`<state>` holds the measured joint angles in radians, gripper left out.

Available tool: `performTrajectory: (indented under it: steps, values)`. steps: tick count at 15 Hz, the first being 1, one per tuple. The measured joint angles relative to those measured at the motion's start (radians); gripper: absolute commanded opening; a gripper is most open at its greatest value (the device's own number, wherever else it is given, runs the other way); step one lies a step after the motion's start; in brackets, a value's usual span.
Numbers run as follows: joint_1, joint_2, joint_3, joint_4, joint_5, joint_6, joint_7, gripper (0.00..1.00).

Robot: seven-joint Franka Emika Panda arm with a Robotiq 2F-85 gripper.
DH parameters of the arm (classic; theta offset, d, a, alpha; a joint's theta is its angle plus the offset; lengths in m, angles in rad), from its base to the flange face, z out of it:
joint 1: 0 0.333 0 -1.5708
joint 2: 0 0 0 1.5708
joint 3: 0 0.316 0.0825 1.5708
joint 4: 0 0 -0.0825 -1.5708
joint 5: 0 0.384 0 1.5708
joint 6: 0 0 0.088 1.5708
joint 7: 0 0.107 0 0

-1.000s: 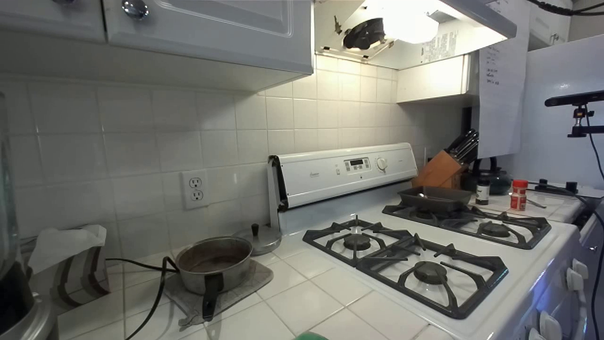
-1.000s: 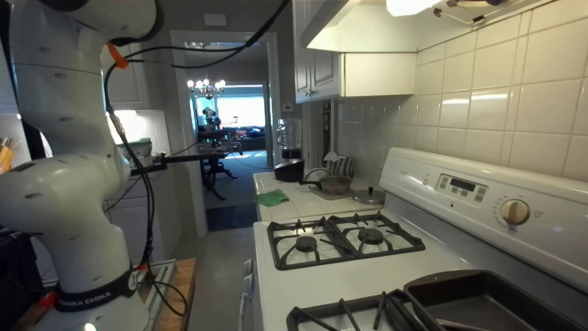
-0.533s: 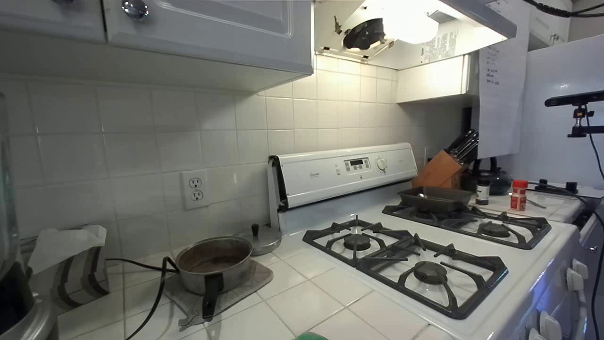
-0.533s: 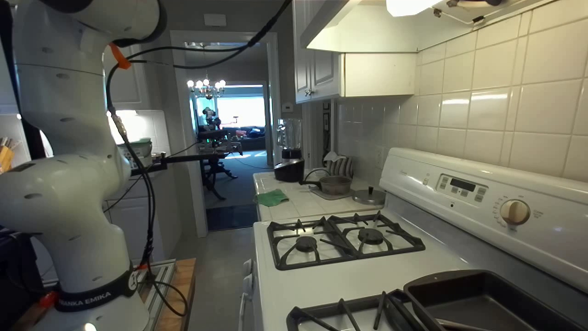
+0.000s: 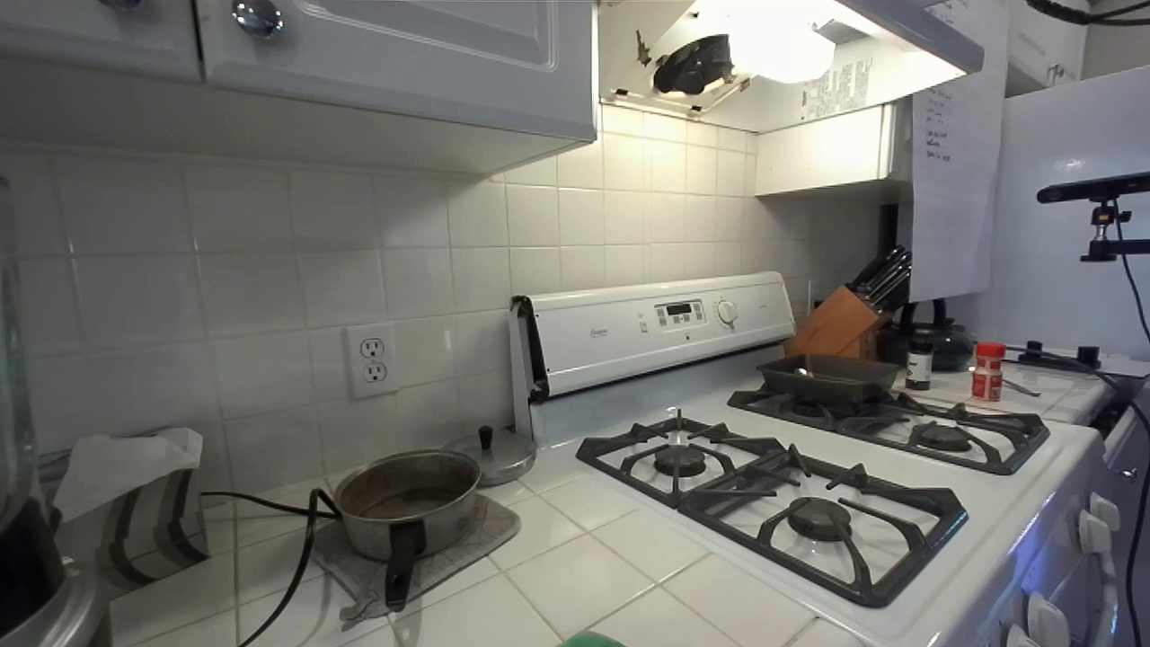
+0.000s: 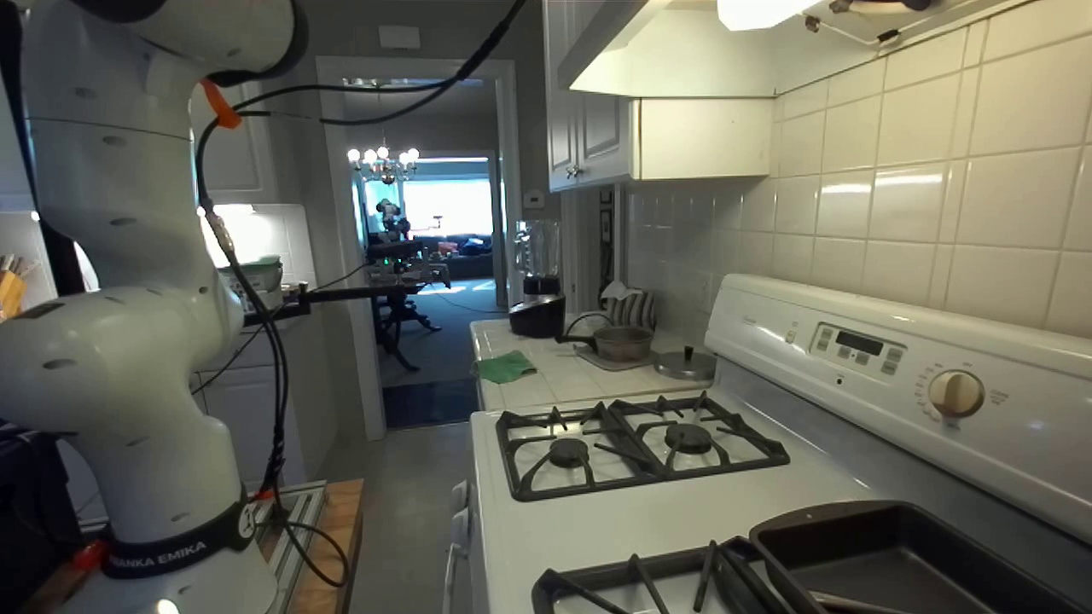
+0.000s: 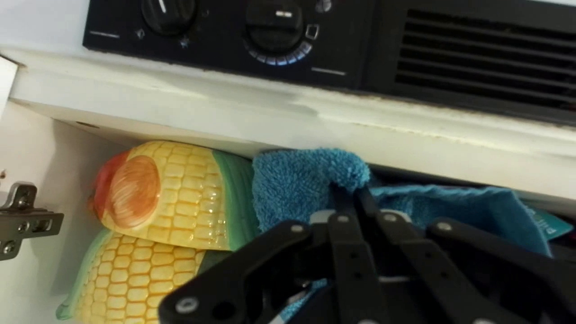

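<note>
Gas range (image 6: 640, 516) adjoining a tiled kitchen counter (image 6: 572, 385), both exterior views. Wrist view: open white cabinet (image 7: 67, 153) below a black control panel (image 7: 225, 49). The gripper (image 7: 352, 195), fingers drawn together, pinches a fold of the blue terry towel (image 7: 288, 191) inside, beside a glazed ceramic corn cob (image 7: 186, 198). A white ledge (image 7: 261, 112) runs just beyond the grip, leaving little room; a metal hinge (image 7: 24, 220) projects from one wall.

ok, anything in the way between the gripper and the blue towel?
Nothing visible. In the wrist view, the gripper appears shut on a fold of the blue towel; the corn-shaped pieces lie beside the towel, not between them.
</note>
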<state>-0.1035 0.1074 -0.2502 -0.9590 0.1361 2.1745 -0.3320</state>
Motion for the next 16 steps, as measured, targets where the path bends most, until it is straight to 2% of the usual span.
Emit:
performTrajectory:
  steps: [16]
  values:
    - [-0.017,-0.045,-0.002,0.058,0.029,-0.401,0.003,0.01]
